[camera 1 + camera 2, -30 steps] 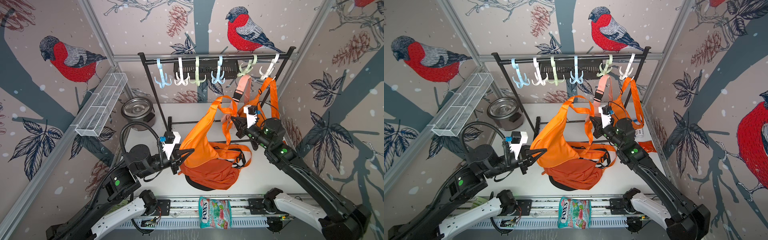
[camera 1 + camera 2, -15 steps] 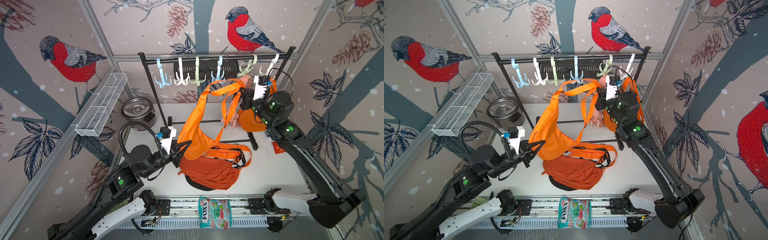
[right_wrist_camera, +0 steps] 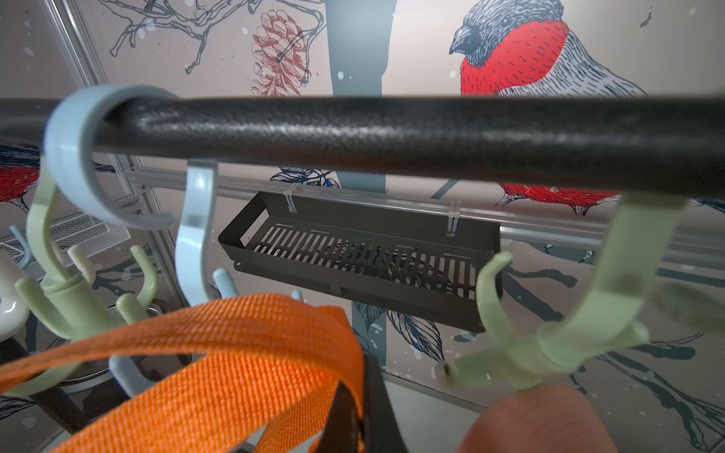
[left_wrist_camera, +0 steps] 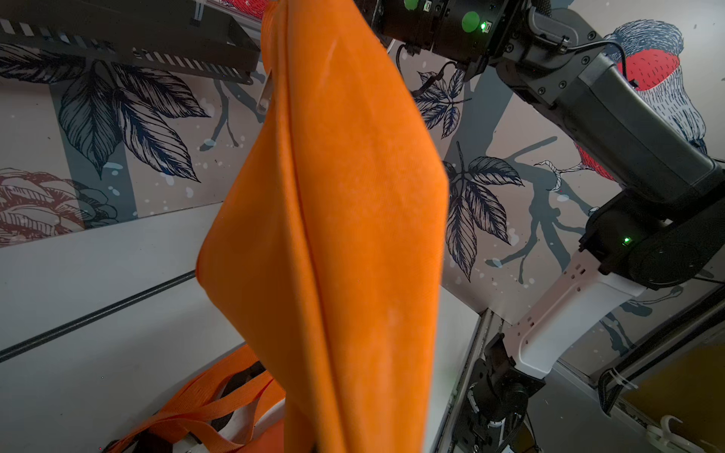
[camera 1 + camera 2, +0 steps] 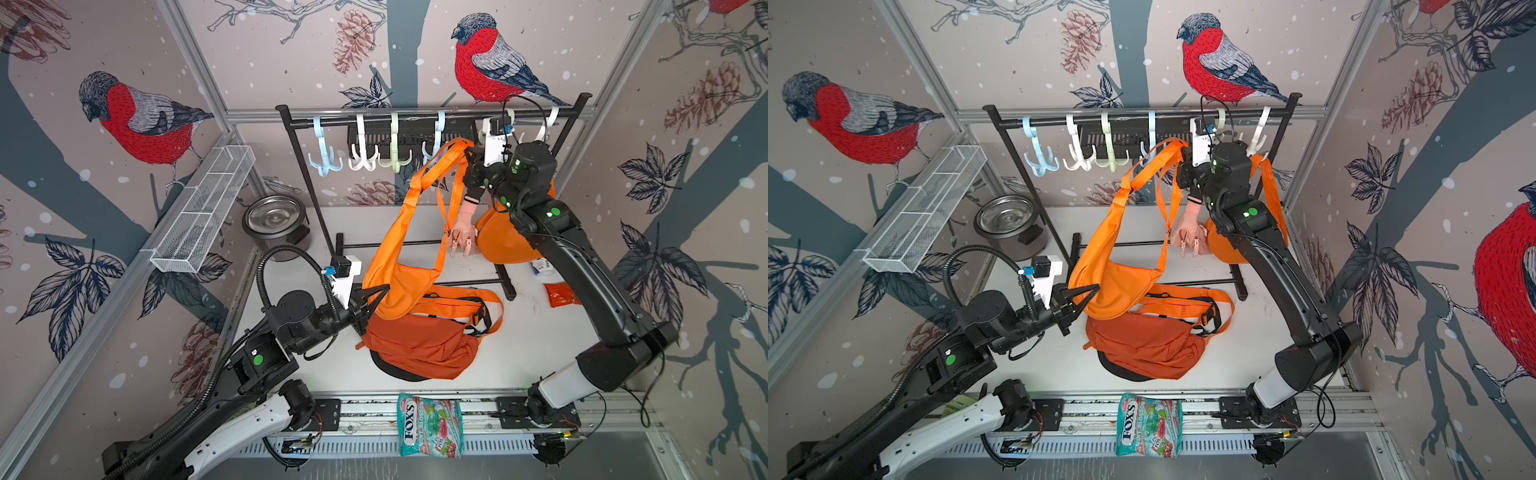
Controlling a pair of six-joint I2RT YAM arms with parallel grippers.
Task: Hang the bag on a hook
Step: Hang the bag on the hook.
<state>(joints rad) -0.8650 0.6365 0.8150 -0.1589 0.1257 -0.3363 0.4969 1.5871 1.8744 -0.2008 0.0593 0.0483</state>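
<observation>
A bright orange bag (image 5: 395, 282) hangs stretched between my two grippers in both top views. My left gripper (image 5: 380, 291) is shut on the lower corner of the bag's body; in the left wrist view the orange fabric (image 4: 333, 235) covers the jaws. My right gripper (image 5: 467, 156) is shut on the bag's strap (image 3: 235, 353), high up just under the black rail (image 3: 392, 129). The strap loop lies right by a light blue hook (image 3: 196, 243), with a green hook (image 3: 549, 345) on the other side. I cannot tell whether the strap touches the blue hook.
A darker orange bag (image 5: 415, 349) lies on the table under the held one. Another orange bag (image 5: 503, 241) and a small pink bag (image 5: 463, 237) hang at the rail's right. A steel pot (image 5: 276, 220), wire basket (image 5: 203, 208), candy packet (image 5: 430, 424) and red packet (image 5: 563, 293) stand around.
My right gripper has risen with the strap from mid-height to just under the rail and hooks. The bag now hangs stretched and taller. The left gripper keeps its grip, slightly shifted.
</observation>
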